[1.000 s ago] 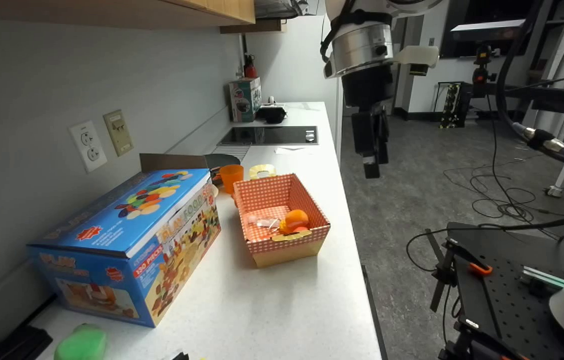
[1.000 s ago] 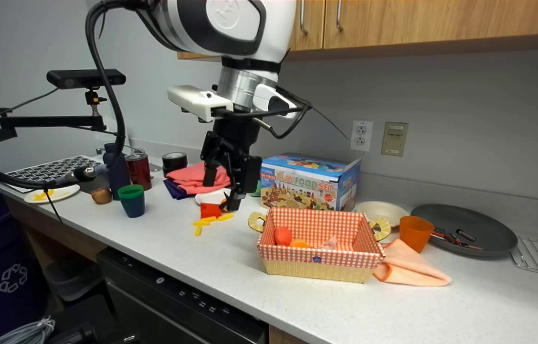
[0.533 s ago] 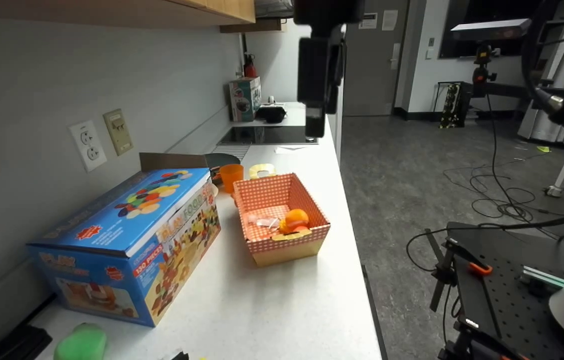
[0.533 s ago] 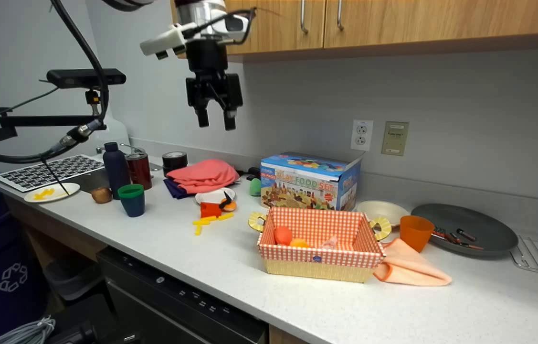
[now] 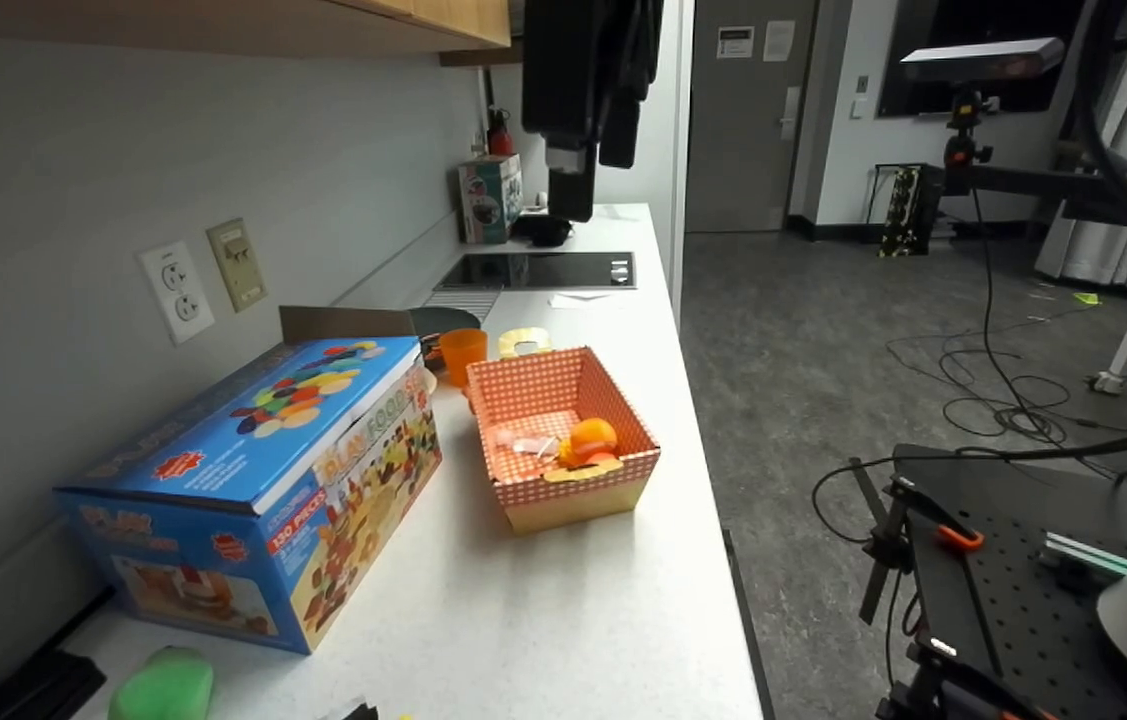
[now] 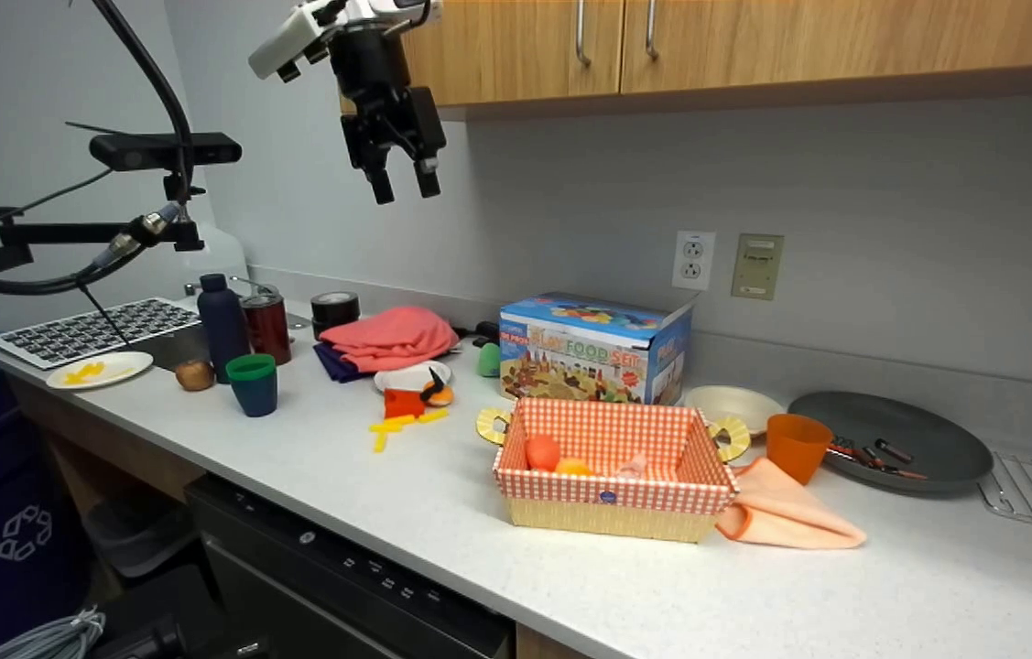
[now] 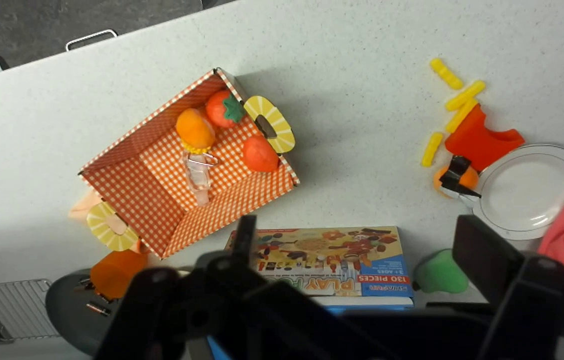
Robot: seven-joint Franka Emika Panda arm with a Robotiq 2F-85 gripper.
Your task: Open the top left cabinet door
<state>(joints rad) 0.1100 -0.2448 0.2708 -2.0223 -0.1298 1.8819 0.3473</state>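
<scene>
The wooden upper cabinet has a left door (image 6: 516, 50) and a right door (image 6: 799, 37), both shut, in an exterior view. The left door's metal bar handle (image 6: 581, 35) hangs close to the right door's handle (image 6: 651, 32). The cabinet's underside (image 5: 203, 25) also shows in an exterior view; the upper parts of the doors are out of view. My gripper (image 6: 404, 183) is open and empty, fingers pointing down and slightly tilted. In that view it appears below and left of the left door's handle, apart from it. In the wrist view the open gripper (image 7: 362, 245) faces the counter.
On the counter (image 6: 314, 458) stand a checkered basket (image 6: 607, 517) with toy food, a play food box (image 6: 575, 361), an orange cup (image 6: 795, 444), a dark pan (image 6: 891, 430), a navy bottle (image 6: 222, 329) and coral cloth (image 6: 396, 337). A camera (image 6: 166, 151) on a stand is at left.
My gripper has risen from just above the counter items to near the cabinet's lower edge, and moved left in one exterior view. It stays open. The cabinet doors and counter items have not moved.
</scene>
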